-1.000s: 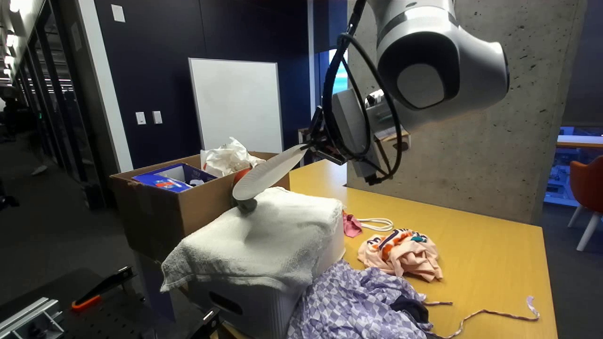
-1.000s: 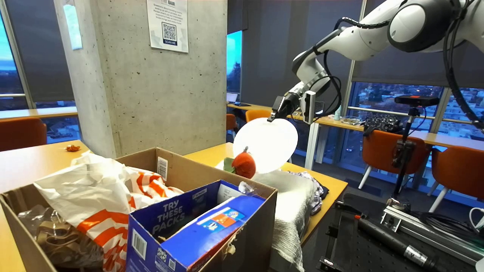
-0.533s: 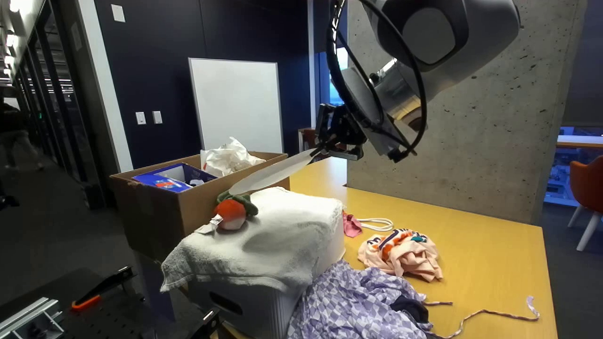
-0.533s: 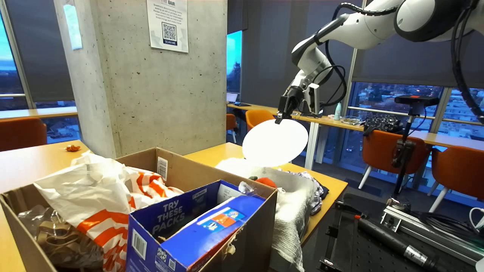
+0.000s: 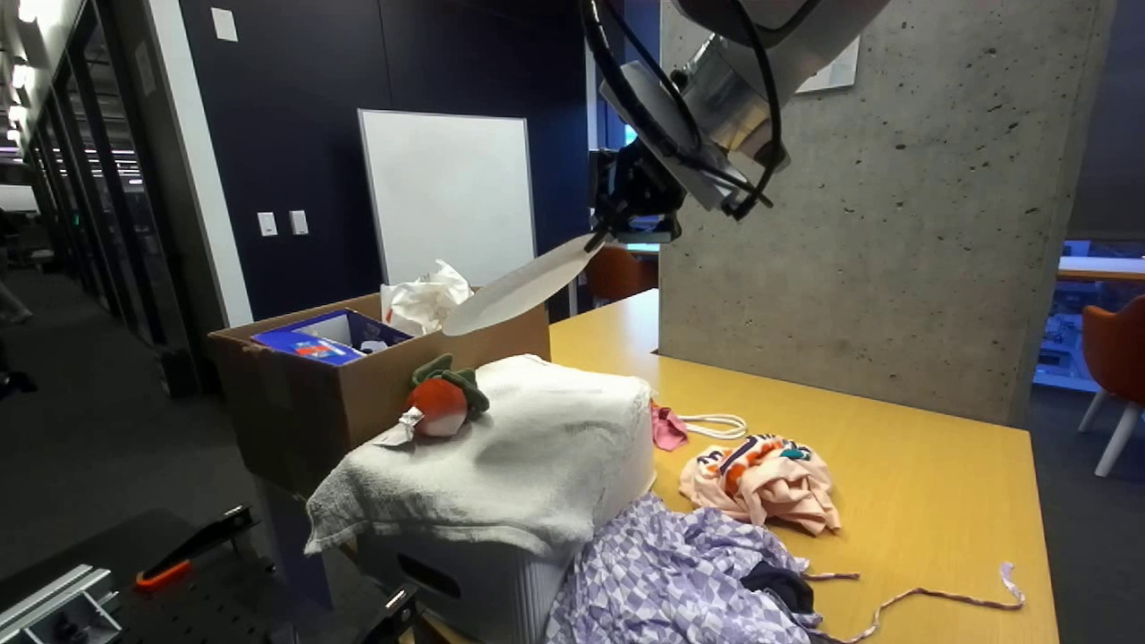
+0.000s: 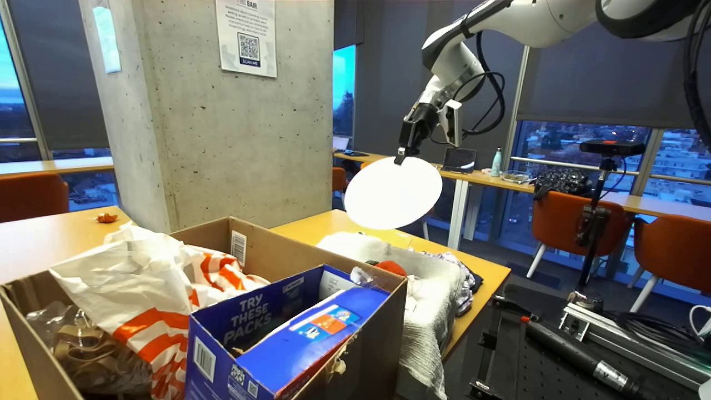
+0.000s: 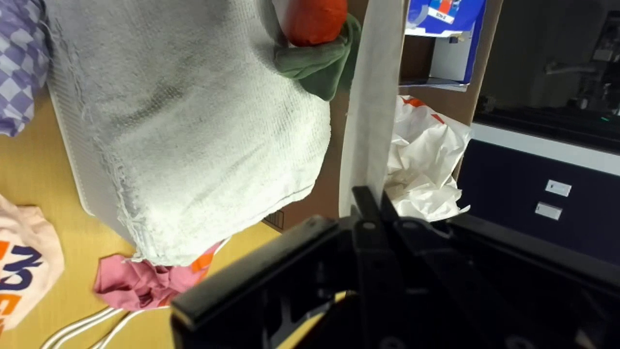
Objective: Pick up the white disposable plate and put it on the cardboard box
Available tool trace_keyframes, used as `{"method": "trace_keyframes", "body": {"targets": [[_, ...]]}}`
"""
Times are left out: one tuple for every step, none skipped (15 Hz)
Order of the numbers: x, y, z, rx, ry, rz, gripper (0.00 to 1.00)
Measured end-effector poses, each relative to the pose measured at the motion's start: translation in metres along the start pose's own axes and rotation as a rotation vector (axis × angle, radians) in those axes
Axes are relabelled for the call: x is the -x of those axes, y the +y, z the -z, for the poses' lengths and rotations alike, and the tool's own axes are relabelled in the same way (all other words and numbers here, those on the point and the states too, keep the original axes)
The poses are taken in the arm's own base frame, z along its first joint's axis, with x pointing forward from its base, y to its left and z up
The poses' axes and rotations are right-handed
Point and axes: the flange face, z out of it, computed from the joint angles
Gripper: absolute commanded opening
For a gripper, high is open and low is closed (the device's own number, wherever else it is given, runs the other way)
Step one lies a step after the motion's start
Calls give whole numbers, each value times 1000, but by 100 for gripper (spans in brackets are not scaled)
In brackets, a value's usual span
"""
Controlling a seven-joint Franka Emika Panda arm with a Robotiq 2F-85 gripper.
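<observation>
The pincer (image 5: pixel 597 240) is clamped on the upper edge of the white plate (image 5: pixel 526 288), which hangs tilted in the air, sloping down toward the cardboard box (image 5: pixel 371 394) — so the coming move likely runs that way, low edge first.

The arm (image 6: pixel 533 22) is smooth and white, its rounded segments (image 6: pixel 452 61) broken by a black joint cover (image 6: pixel 633 31). Near the jaws sits a silvery collar (image 5: pixel 720 94); black cables (image 5: pixel 611 70) loop beside a pale, boxy unit (image 6: pixel 454 119). The jaws are black and angular, with slim fingers (image 7: pixel 365 201) and small, round screw heads (image 7: pixel 369 226).
</observation>
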Motion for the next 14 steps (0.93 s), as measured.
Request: {"method": "trace_keyframes", "body": {"targets": [[-6,-10,-3,1,3,13,0],[-11,-21,-6,-3,4,25,0],[-16,-31,-11,-14,5,39,0],[-20,-42,-15,-27,6,52,0],[-24,-52,-20,-42,7,67,0],[-29,-65,-25,-56,8,85,0],[-33,-77,-29,-67,7,102,0],[-37,-90,-35,-77,5,120,0],[-41,-104,-41,-89,0,139,0],[-45,-117,-49,-99,-7,158,0],[-48,-130,-59,-108,-22,176,0],[-50,-142,-72,-117,-40,192,0],[-52,-152,-84,-125,-59,205,0],[-53,-161,-99,-133,-79,216,0]]}}
